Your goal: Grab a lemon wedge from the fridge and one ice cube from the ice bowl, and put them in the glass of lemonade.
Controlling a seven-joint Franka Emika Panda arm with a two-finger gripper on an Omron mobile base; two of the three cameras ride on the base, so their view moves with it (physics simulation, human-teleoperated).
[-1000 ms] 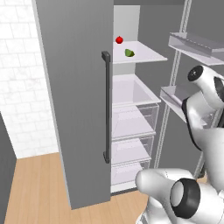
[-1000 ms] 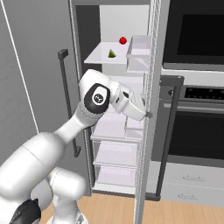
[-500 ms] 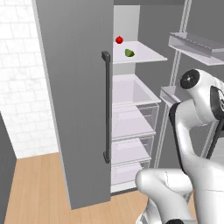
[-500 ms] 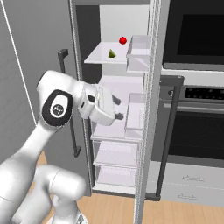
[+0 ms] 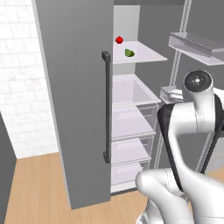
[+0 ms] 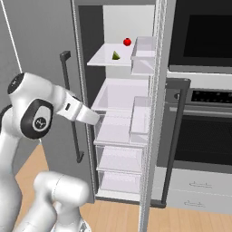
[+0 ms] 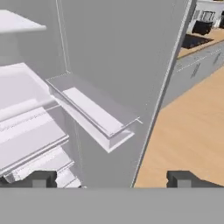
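Right, with the fridge [image 6: 118, 113] open and my gripper [image 7: 111, 178] spread empty low by the door bins, I'd raise it toward the wedge [image 6: 116, 55] on the upper-centre shelf [image 6: 106, 60], steering clear of the red fruit [image 6: 127, 42].

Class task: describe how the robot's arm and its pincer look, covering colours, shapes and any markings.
The arm is glossy white, built of rounded tubular segments with dark grey joint bands and round dark end caps bearing a small pale logo. Its pincer ends in two small, dark, blocky fingertips. No cables are visible.
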